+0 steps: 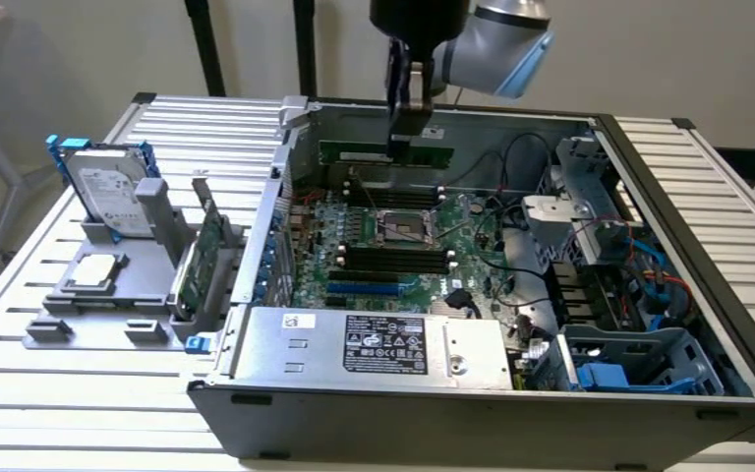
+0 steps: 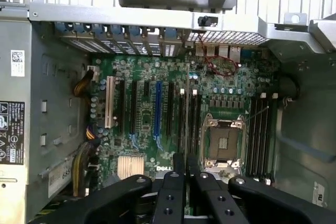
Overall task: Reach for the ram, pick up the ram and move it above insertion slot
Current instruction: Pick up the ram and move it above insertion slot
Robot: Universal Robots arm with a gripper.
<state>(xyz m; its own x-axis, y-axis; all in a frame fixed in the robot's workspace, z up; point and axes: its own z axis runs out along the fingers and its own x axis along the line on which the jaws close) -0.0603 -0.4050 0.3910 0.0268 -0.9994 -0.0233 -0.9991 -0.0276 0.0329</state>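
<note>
1. Beneath the tool [image 1: 404,133] and spreading out on all sides lies the worktop [image 1: 692,167], made of ribbed, pale metal slats.
2. On the worktop, directly under the tool, the computer case [image 1: 483,413] lies open. It is a grey sheet-steel box with square corners and its side panel is off.
3. Below the tool, the motherboard [image 2: 142,77] covers the case floor. It is a flat green board, densely populated with components and long parallel connectors.
4. The tool hangs above the case opening. Its black, matte, bolted fingers are clenched close together on the ram.
5. The ram [image 1: 351,154] is a long, thin, flat green stick, held level between the fingers and clear of the board.
6. The memory slots [image 2: 194,119] are narrow black channels in the wrist view. They sit just beyond the fingertips, beside the square, metal-framed CPU socket [image 2: 223,142].
7. Judgement on the step: pickup looks complete, and the step in hand is carrying the ram over a slot.
8. Judgement on what this calls for: the ram's long edge must run parallel to the chosen channel and be centred along its length. Whether it is exactly in line cannot be told from these views.
</note>
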